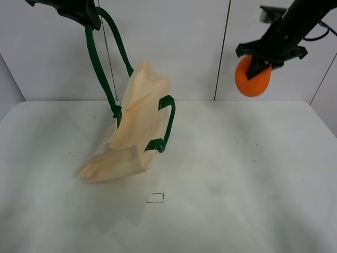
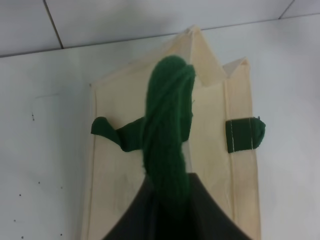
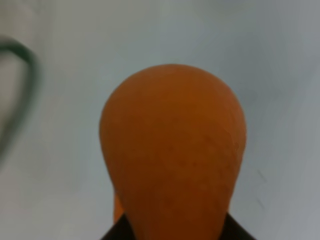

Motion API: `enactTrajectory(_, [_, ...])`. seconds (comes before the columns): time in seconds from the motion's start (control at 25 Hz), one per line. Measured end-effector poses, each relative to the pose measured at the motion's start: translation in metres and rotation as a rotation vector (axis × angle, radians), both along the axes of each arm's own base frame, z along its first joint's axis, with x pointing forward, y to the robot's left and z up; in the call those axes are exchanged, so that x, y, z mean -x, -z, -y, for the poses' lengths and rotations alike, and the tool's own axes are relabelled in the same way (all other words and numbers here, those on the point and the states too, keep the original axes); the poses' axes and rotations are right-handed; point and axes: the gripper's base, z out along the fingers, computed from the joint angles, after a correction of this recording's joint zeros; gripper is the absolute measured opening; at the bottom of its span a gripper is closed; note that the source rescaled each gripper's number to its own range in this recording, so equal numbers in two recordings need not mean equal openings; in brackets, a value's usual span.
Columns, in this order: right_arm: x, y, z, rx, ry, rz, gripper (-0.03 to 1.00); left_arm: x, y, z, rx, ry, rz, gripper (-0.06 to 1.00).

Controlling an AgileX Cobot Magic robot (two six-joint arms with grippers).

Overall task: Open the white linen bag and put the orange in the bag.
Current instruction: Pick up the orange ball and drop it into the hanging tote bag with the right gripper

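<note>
The white linen bag [image 1: 129, 132] hangs tilted from one dark green handle [image 1: 100, 63], its bottom resting on the table [image 1: 237, 174]. My left gripper [image 1: 84, 16] is shut on that handle high at the upper left. The left wrist view shows the handle [image 2: 167, 130] running down to the bag [image 2: 210, 170]. The second handle [image 1: 167, 124] hangs loose on the bag's right side. My right gripper [image 1: 263, 60] is shut on the orange [image 1: 253, 78] and holds it high in the air, to the right of the bag. The orange fills the right wrist view [image 3: 172, 150].
A small black square mark [image 1: 156, 197] is on the white table in front of the bag. Faint dotted marks [image 1: 250, 150] lie on the right side. White wall panels stand behind the table.
</note>
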Motion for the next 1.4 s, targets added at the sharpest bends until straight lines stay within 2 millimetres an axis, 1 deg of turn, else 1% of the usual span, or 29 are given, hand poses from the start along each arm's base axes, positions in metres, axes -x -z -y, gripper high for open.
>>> enactTrajectory(0.08, [0.002,-0.018,-0.019,-0.057,-0.042,0.050,0.01,0.000,0.000,0.000,0.000,0.000,0.000,0.00])
enactTrajectory(0.16, [0.007,-0.026,-0.042,-0.105,-0.099,0.069,0.01,0.000,0.000,0.000,-0.001,0.001,0.000,0.00])
enactTrajectory(0.2, [0.010,-0.027,-0.056,-0.127,-0.135,0.068,0.01,0.000,0.000,0.000,-0.001,0.001,0.000,0.00])
enactTrajectory(0.28, [0.015,-0.021,-0.082,-0.155,-0.197,0.041,0.01,0.000,0.000,0.000,-0.001,0.001,0.000,0.00])
enactTrajectory(0.36, [0.016,-0.006,-0.109,-0.181,-0.251,-0.001,0.01,0.000,0.000,0.000,-0.001,0.001,0.000,0.00])
enactTrajectory(0.48, [0.008,0.028,-0.143,-0.229,-0.286,-0.053,0.01,0.000,0.000,0.000,-0.001,0.001,0.000,0.00])
enactTrajectory(0.64, [0.002,0.069,-0.176,-0.285,-0.302,-0.123,0.01,0.000,0.000,0.000,-0.001,0.002,0.000,0.00])
enactTrajectory(0.76, [-0.002,0.090,-0.191,-0.324,-0.297,-0.140,0.01,0.000,0.000,0.000,0.000,0.002,0.000,0.00])
enactTrajectory(0.88, [-0.008,0.107,-0.198,-0.338,-0.276,-0.140,0.01,0.000,0.000,0.000,0.000,0.002,0.000,0.00])
enactTrajectory(1.04, [-0.014,0.118,-0.200,-0.346,-0.257,-0.119,0.01,0.000,0.000,0.000,0.000,0.003,0.000,0.00])
enactTrajectory(1.08, [-0.015,0.118,-0.200,-0.347,-0.257,-0.116,0.06,0.000,0.000,0.000,0.000,0.003,0.000,0.00])
enactTrajectory(1.12, [-0.015,0.118,-0.200,-0.349,-0.259,-0.113,0.16,0.000,0.000,0.000,0.000,0.003,0.000,0.00])
enactTrajectory(1.16, [-0.015,0.118,-0.200,-0.349,-0.261,-0.111,0.36,0.000,0.000,0.000,0.000,0.003,0.000,0.00])
enactTrajectory(1.2, [-0.015,0.118,-0.201,-0.350,-0.263,-0.111,0.59,0.000,0.000,0.000,0.000,0.003,0.000,0.00])
enactTrajectory(1.24, [-0.015,0.118,-0.201,-0.350,-0.264,-0.110,0.76,0.000,0.000,0.000,0.000,0.003,0.000,0.00])
enactTrajectory(1.28, [-0.014,0.118,-0.201,-0.349,-0.268,-0.113,0.85,0.000,0.000,0.000,0.001,0.003,0.000,0.00])
enactTrajectory(1.32, [-0.014,0.118,-0.200,-0.347,-0.272,-0.120,0.91,0.000,0.000,0.000,0.001,0.003,0.000,0.00])
enactTrajectory(1.36, [-0.013,0.118,-0.200,-0.343,-0.275,-0.128,0.95,0.000,0.000,0.000,0.001,0.003,0.000,0.00])
enactTrajectory(1.4, [-0.012,0.119,-0.200,-0.334,-0.281,-0.134,0.97,0.000,0.000,0.000,0.001,0.003,0.000,0.00])
